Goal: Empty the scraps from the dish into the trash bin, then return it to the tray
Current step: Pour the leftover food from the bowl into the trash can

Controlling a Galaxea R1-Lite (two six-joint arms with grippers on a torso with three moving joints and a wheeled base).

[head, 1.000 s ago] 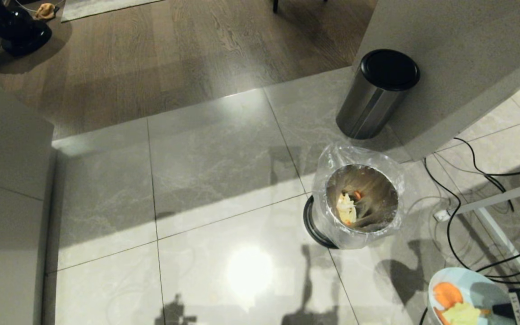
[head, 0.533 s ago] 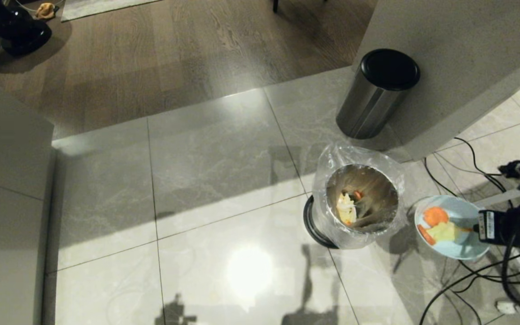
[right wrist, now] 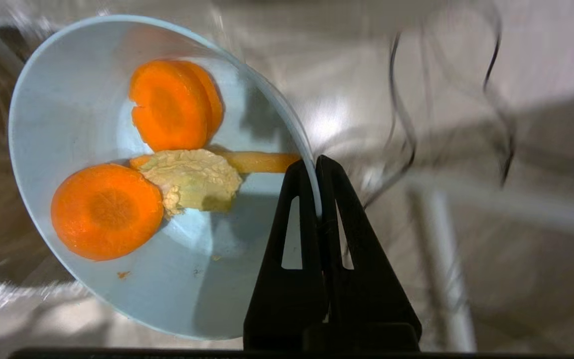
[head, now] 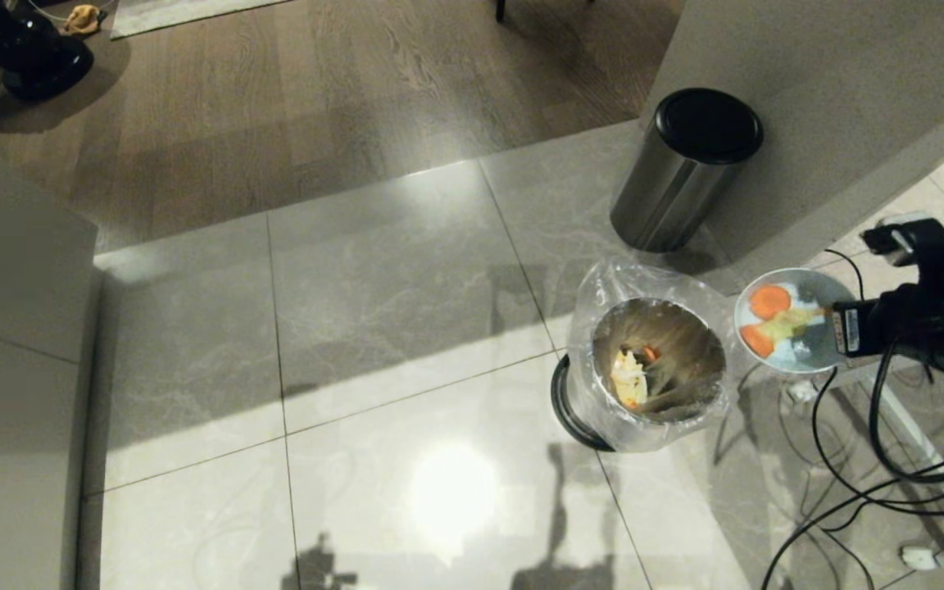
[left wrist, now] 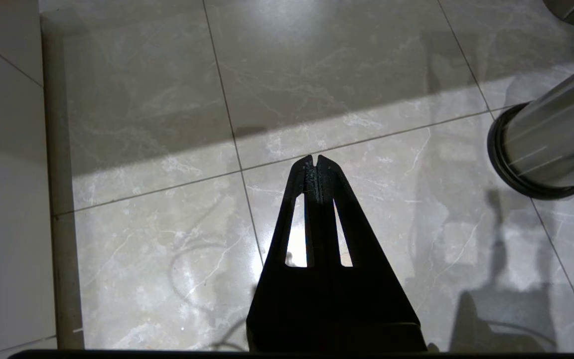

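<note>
Glossy marble tiles [head: 390,328] meet wood flooring [head: 316,90].

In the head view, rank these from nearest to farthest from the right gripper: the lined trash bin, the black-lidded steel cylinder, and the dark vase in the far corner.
Measured from the right gripper, shut on the dish at the picture's right edge:
1. Trash bin, just left of the dish, nearest.
2. Black-lidded steel cylinder, farther back by the wall.
3. Dark vase, top left corner on the wood floor, farthest.
</note>
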